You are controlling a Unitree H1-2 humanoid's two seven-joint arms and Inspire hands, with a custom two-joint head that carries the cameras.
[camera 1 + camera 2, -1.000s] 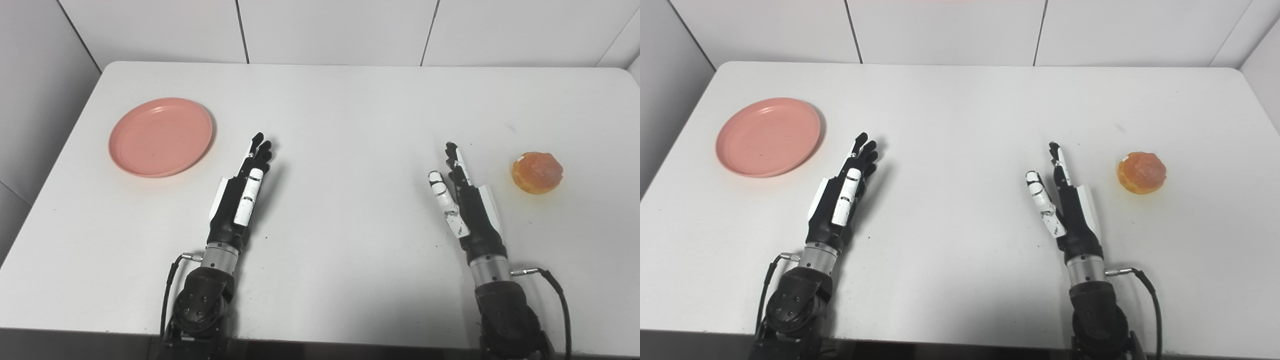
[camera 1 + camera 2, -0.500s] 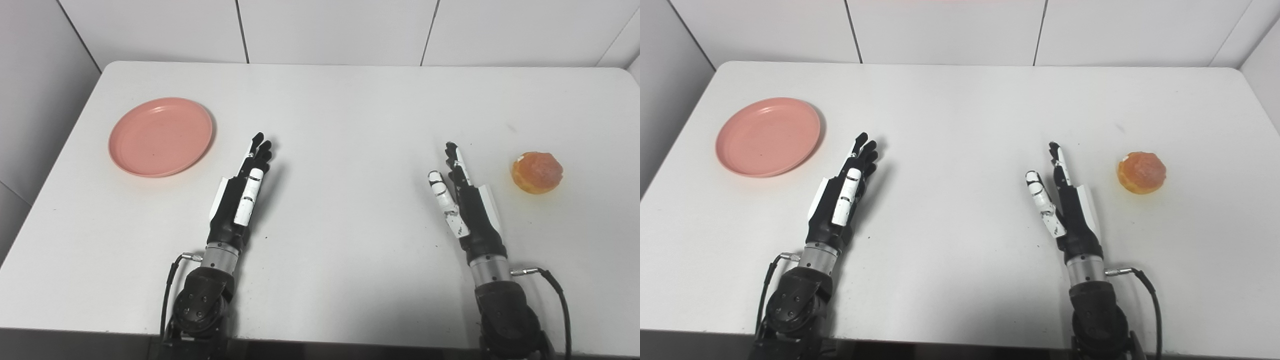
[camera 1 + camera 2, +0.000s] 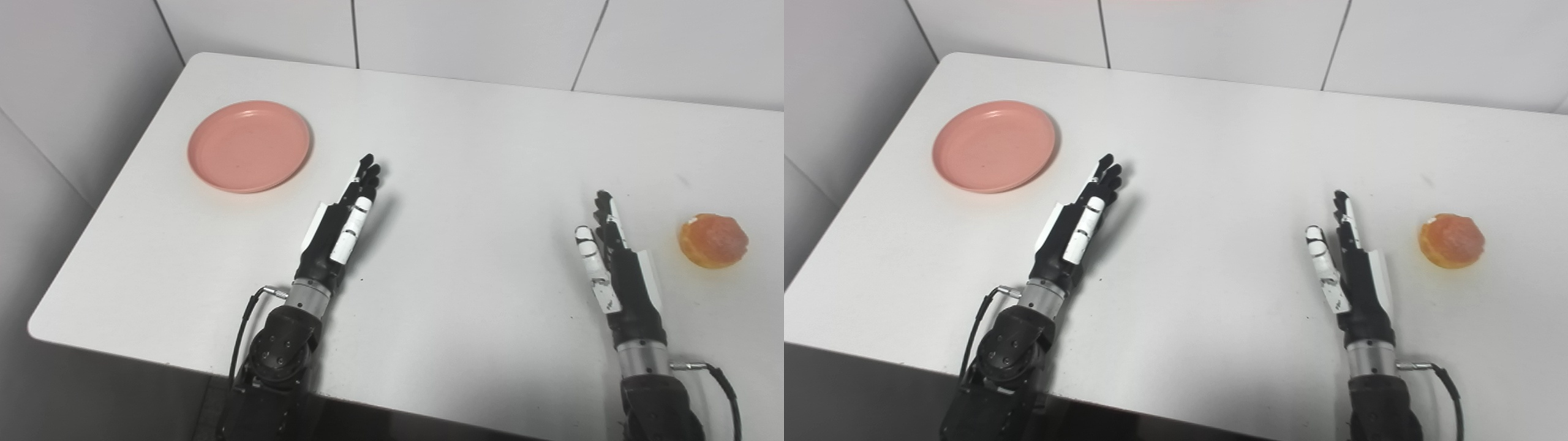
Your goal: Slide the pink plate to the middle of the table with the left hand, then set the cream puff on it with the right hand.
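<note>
Task progress: nothing is showing as done; both steps are remaining, judging by how the things are lying.
Pink plate (image 3: 249,146): lying flat near the far left corner of the white table (image 3: 465,159), well away from the table's middle; the slide is not yet begun.
Cream puff (image 3: 713,240): sitting on bare table near the right edge, not on the plate.
Left hand (image 3: 340,225): resting low over the table with fingers (image 3: 366,174) stretched straight and held close together, gripping nothing.
Plate relative to left fingers: lying up and to the left of the fingertips, near but apart, with no contact.
Right hand (image 3: 1350,264): standing edge-up, fingers extended, thumb spread aside, holding nothing.
Puff relative to right fingers: lying to the right, apart, with clear table between.
Next step (judgement): the left hand is needing to reach the plate's rim first.
</note>
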